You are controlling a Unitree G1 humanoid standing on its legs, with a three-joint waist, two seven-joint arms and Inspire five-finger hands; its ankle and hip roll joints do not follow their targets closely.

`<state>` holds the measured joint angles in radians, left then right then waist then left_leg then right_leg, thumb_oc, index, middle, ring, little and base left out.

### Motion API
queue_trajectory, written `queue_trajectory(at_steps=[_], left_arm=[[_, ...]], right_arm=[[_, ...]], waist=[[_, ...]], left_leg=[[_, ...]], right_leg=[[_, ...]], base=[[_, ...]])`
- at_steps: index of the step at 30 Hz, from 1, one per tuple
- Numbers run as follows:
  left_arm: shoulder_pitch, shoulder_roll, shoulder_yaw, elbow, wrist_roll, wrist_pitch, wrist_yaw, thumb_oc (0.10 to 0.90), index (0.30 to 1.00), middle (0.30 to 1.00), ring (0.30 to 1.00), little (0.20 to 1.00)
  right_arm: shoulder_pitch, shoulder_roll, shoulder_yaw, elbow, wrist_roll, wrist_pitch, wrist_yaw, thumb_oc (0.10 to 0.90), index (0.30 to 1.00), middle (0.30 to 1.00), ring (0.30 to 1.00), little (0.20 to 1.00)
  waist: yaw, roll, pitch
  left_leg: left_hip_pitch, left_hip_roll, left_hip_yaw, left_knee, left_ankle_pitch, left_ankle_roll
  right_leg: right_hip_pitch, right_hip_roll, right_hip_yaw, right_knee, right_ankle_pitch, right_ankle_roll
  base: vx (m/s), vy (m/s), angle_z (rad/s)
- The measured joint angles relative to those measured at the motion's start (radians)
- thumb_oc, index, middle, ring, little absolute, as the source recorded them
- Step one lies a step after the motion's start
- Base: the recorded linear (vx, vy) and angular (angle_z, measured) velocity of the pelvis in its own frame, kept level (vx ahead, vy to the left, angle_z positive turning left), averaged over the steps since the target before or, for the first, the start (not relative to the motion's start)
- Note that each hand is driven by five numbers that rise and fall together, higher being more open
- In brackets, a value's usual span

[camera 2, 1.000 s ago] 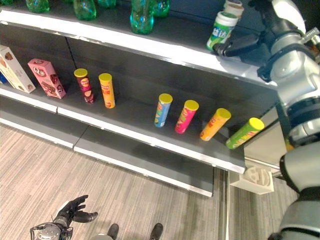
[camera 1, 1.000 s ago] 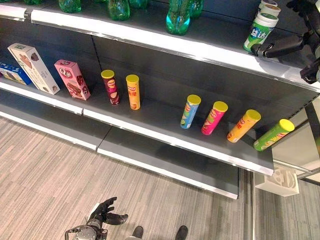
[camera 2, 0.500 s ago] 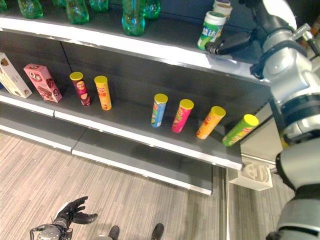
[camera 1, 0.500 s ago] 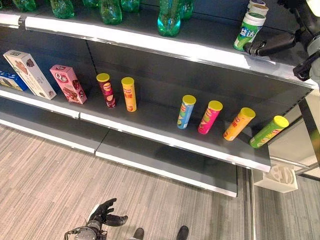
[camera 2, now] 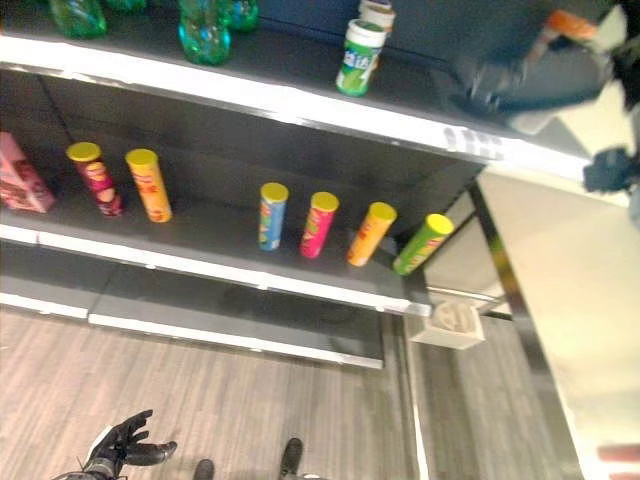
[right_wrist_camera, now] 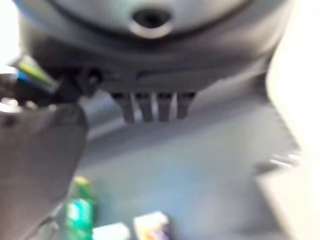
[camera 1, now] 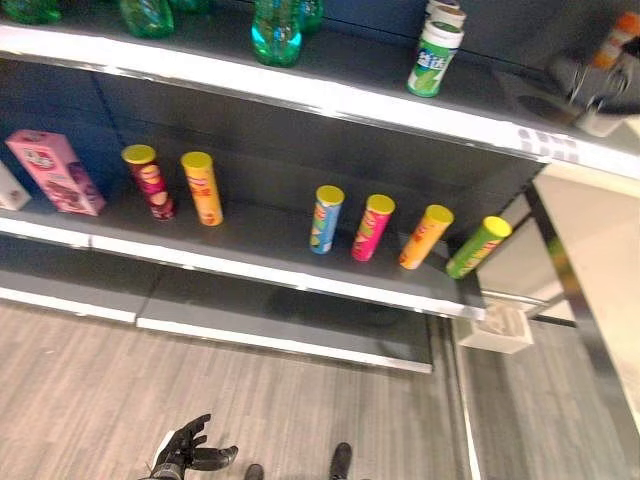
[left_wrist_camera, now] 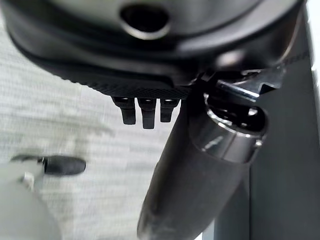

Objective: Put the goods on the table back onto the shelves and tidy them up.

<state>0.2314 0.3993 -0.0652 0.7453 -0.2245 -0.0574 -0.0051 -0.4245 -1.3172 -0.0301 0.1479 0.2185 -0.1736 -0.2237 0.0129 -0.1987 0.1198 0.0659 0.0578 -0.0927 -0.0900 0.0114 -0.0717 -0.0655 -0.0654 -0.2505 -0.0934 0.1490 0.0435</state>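
The left robot hand (camera 1: 187,455) is hanging low over the grey wood-grain floor (camera 1: 90,400), its dark fingers spread loosely apart and holding nothing. The right robot hand (camera 2: 510,82) is reaching in at the right end of the dark top shelf (camera 1: 330,95), blurred, with fingers that seem stretched out straight, though I cannot tell for sure; nothing is showing in its grasp. To its left on that shelf, a green-and-white plastic bottle with a white cap (camera 1: 434,58) is standing upright, with a second white-lidded container (camera 1: 446,14) just behind it. Further left, green translucent plastic bottles (camera 1: 276,30) are standing in a group. On the dark middle shelf (camera 1: 270,270), a row of yellow-lidded cylindrical tubes is standing: a dark red tube (camera 1: 148,182), an orange tube (camera 1: 202,188), a blue tube (camera 1: 325,219), a pink tube (camera 1: 372,227), a second orange tube (camera 1: 425,236) and a green tube (camera 1: 477,246). A pink cardboard box (camera 1: 55,172) is sitting at the left end. A pale counter (camera 2: 560,300) is showing at the right.
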Motion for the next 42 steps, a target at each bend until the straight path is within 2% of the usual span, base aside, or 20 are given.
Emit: queue_trajectory(at_steps=[3, 9, 14, 18, 22, 24, 25, 29, 30, 31, 32, 34, 35, 36, 37, 38, 39, 40, 41, 42], left_arm=[[-0.027, 0.007, -0.011, -0.002, 0.033, 0.0, -0.004, 0.8, 0.9, 0.9, 0.9, 0.9], [-0.043, 0.032, -0.008, -0.001, 0.039, 0.0, -0.002, 0.8, 0.9, 0.9, 0.9, 0.9], [-0.028, 0.02, -0.01, -0.003, 0.042, 0.003, -0.006, 0.8, 0.9, 0.9, 0.9, 0.9], [-0.023, -0.004, -0.01, -0.012, 0.043, 0.008, -0.006, 0.8, 0.9, 0.9, 0.9, 0.9], [-0.019, -0.025, -0.013, -0.021, 0.07, 0.013, -0.008, 0.8, 0.9, 0.9, 0.9, 0.9], [-0.026, -0.025, -0.013, -0.025, 0.071, 0.013, -0.008, 0.8, 0.9, 0.9, 0.9, 0.9], [-0.034, -0.025, -0.016, -0.028, 0.072, 0.014, -0.009, 0.8, 0.9, 0.9, 0.9, 0.9], [-0.056, -0.018, -0.053, -0.052, 0.081, 0.012, -0.011, 0.8, 0.9, 0.9, 0.9, 0.9], [-0.066, -0.015, -0.056, -0.051, 0.091, 0.012, -0.018, 0.8, 0.9, 0.9, 0.9, 0.9], [-0.071, -0.008, -0.055, -0.047, 0.098, 0.012, -0.024, 0.8, 0.9, 0.9, 0.9, 0.9], [-0.07, 0.013, -0.054, -0.047, 0.109, 0.01, -0.032, 0.8, 0.9, 0.9, 0.9, 0.9], [-0.068, 0.048, -0.048, -0.046, 0.109, 0.009, -0.03, 0.8, 0.9, 0.9, 0.9, 0.9], [-0.073, 0.068, -0.052, -0.036, 0.109, 0.011, -0.032, 0.8, 0.9, 0.9, 0.9, 0.9], [-0.077, 0.074, -0.053, -0.035, 0.109, 0.011, -0.032, 0.8, 0.9, 0.9, 0.9, 0.9], [-0.089, 0.073, -0.051, -0.028, 0.109, 0.011, -0.031, 0.8, 0.9, 0.9, 0.9, 0.9], [-0.107, 0.071, -0.05, -0.028, 0.109, 0.01, -0.031, 0.8, 0.9, 0.9, 0.9, 0.9], [-0.122, 0.064, -0.052, -0.039, 0.109, 0.011, -0.034, 0.8, 0.9, 0.9, 0.9, 0.9], [-0.122, 0.051, -0.052, -0.053, 0.109, 0.01, -0.037, 0.8, 0.9, 0.9, 0.9, 0.9], [-0.114, 0.05, -0.05, -0.059, 0.109, 0.011, -0.043, 0.8, 0.9, 0.9, 0.9, 0.9], [-0.114, 0.043, -0.041, -0.048, 0.109, 0.02, -0.043, 0.8, 0.9, 0.9, 0.9, 0.9]], right_arm=[[0.012, 0.049, -0.004, -0.004, -0.004, 0.009, 0.0, 0.8, 0.9, 0.9, 0.9, 0.9], [0.003, 0.049, -0.006, -0.01, -0.018, 0.007, 0.0, 0.8, 0.9, 0.9, 0.9, 0.9], [0.072, 0.095, -0.064, -0.133, -0.022, 0.001, 0.008, 0.8, 0.9, 0.9, 0.9, 0.9], [0.122, 0.113, -0.085, -0.189, -0.044, 0.0, 0.039, 0.8, 0.9, 0.9, 0.9, 0.9], [0.141, 0.121, -0.094, -0.205, -0.059, 0.007, 0.046, 0.8, 0.9, 0.9, 0.9, 0.9], [0.153, 0.154, -0.112, -0.205, -0.062, 0.01, 0.046, 0.8, 0.9, 0.9, 0.9, 0.9], [0.167, 0.167, -0.123, -0.206, -0.062, 0.011, 0.046, 0.8, 0.9, 0.9, 0.9, 0.9], [0.216, 0.196, -0.16, -0.256, -0.087, 0.011, 0.045, 0.8, 0.9, 0.9, 0.9, 0.9], [0.22, 0.201, -0.157, -0.257, -0.088, 0.012, 0.046, 0.8, 0.9, 0.9, 0.9, 0.9], [0.229, 0.201, -0.157, -0.257, -0.088, 0.012, 0.046, 0.8, 0.9, 0.9, 0.9, 0.9], [0.234, 0.202, -0.154, -0.257, -0.088, 0.012, 0.047, 0.8, 0.9, 0.9, 0.9, 0.9], [0.235, 0.201, -0.154, -0.263, -0.089, 0.007, 0.047, 0.8, 0.9, 0.9, 0.9, 0.9], [0.235, 0.201, -0.155, -0.264, -0.094, 0.007, 0.047, 0.8, 0.9, 0.9, 0.9, 0.9], [0.234, 0.202, -0.156, -0.27, -0.1, 0.007, 0.046, 0.8, 0.9, 0.9, 0.9, 0.9], [0.226, 0.203, -0.153, -0.277, -0.103, 0.004, 0.045, 0.8, 0.9, 0.9, 0.9, 0.9], [0.204, 0.208, -0.149, -0.276, -0.112, 0.001, 0.045, 0.8, 0.9, 0.9, 0.9, 0.9], [0.177, 0.208, -0.151, -0.273, -0.121, 0.003, 0.044, 0.8, 0.9, 0.9, 0.9, 0.9], [0.149, 0.21, -0.156, -0.268, -0.127, 0.008, 0.044, 0.8, 0.9, 0.9, 0.9, 0.9], [0.141, 0.221, -0.155, -0.272, -0.128, 0.012, 0.044, 0.8, 0.9, 0.9, 0.9, 0.9], [0.146, 0.224, -0.152, -0.27, -0.133, 0.014, 0.044, 0.8, 0.9, 0.9, 0.9, 0.9]], waist=[[0.005, -0.037, -0.001], [0.034, -0.04, -0.002], [0.02, -0.002, 0.015], [-0.006, 0.063, 0.017], [-0.042, 0.114, 0.015], [-0.07, 0.115, 0.015], [-0.091, 0.114, 0.017], [-0.108, 0.102, 0.022], [-0.11, 0.113, 0.029], [-0.12, 0.112, 0.03], [-0.125, 0.103, 0.032], [-0.102, 0.114, 0.04], [-0.092, 0.104, 0.037], [-0.076, 0.087, 0.033], [-0.058, 0.084, 0.041], [-0.043, 0.069, 0.055], [-0.039, 0.066, 0.066], [-0.026, 0.092, 0.07], [-0.001, 0.097, 0.07], [-0.012, 0.1, 0.08]], left_leg=[[0.017, -0.003, 0.025, 0.0, -0.002, 0.002], [0.03, -0.007, 0.046, 0.0, -0.007, 0.005], [0.05, -0.011, 0.079, 0.0, -0.012, 0.013], [0.057, -0.024, 0.107, 0.0, -0.018, 0.023], [0.076, -0.048, 0.191, 0.0, -0.031, 0.042], [0.082, -0.061, 0.224, 0.0, -0.035, 0.049], [0.085, -0.073, 0.239, 0.001, -0.036, 0.053], [0.085, -0.102, 0.35, 0.001, -0.042, 0.073], [0.082, -0.084, 0.421, 0.001, -0.044, 0.075], [0.082, -0.077, 0.435, 0.001, -0.044, 0.076], [0.087, -0.057, 0.488, 0.001, -0.044, 0.076], [0.094, -0.008, 0.54, 0.002, -0.042, 0.074], [0.114, 0.016, 0.543, 0.002, -0.039, 0.067], [0.127, 0.019, 0.549, 0.006, -0.04, 0.064], [0.111, 0.036, 0.551, 0.046, -0.042, 0.054], [0.04, 0.051, 0.526, 0.134, -0.077, 0.061], [-0.004, 0.03, 0.488, 0.113, -0.089, 0.079], [-0.004, 0.014, 0.434, 0.028, -0.047, 0.069], [0.019, 0.039, 0.45, -0.002, 0.018, 0.019], [0.027, 0.064, 0.455, 0.0, 0.029, 0.018]], right_leg=[[-0.003, 0.0, 0.023, 0.0, 0.015, -0.003], [0.001, -0.001, 0.042, 0.0, 0.016, 0.005], [0.004, -0.001, 0.072, -0.001, 0.017, 0.011], [-0.004, -0.006, 0.105, 0.0, 0.028, 0.015], [-0.028, -0.007, 0.192, 0.0, 0.059, 0.021], [-0.038, -0.009, 0.228, 0.0, 0.071, 0.031], [-0.043, -0.011, 0.238, 0.0, 0.07, 0.058], [-0.101, -0.027, 0.305, -0.008, 0.058, 0.096], [-0.123, -0.03, 0.236, 0.001, 0.009, 0.134], [-0.121, -0.036, 0.208, 0.001, 0.012, 0.136], [-0.124, -0.065, 0.082, 0.039, -0.002, 0.147], [-0.103, -0.122, -0.115, 0.115, -0.01, 0.163], [-0.018, -0.184, -0.172, 0.148, 0.013, 0.136], [0.018, -0.191, -0.161, 0.147, 0.015, 0.103], [0.022, -0.164, -0.162, 0.127, 0.014, 0.05], [0.011, -0.161, -0.15, 0.112, 0.028, 0.027], [0.001, -0.154, -0.144, 0.085, 0.04, 0.029], [-0.001, -0.121, -0.13, 0.038, 0.07, 0.058], [-0.001, -0.106, -0.121, 0.01, 0.074, 0.073], [0.014, -0.127, -0.201, 0.054, -0.011, 0.064]], base=[[-0.02, 0.049, -0.26], [-0.02, 0.052, -0.1], [-0.02, 0.067, -0.17], [-0.02, 0.105, -0.21], [-0.06, 0.165, -0.57], [-0.09, 0.182, -0.6], [-0.12, 0.189, -0.48], [-0.09, 0.091, -0.96], [-0.12, -0.014, -1.27], [-0.13, -0.035, -1.18], [-0.15, -0.038, -0.92], [-0.17, -0.015, -0.98], [-0.21, -0.051, -0.55], [-0.18, -0.062, -0.33], [-0.05, -0.096, -0.38], [-0.03, -0.127, -0.31], [-0.01, -0.164, -0.45], [-0.06, -0.196, -0.71], [-0.02, -0.211, -0.59], [0.01, -0.232, -0.42]])
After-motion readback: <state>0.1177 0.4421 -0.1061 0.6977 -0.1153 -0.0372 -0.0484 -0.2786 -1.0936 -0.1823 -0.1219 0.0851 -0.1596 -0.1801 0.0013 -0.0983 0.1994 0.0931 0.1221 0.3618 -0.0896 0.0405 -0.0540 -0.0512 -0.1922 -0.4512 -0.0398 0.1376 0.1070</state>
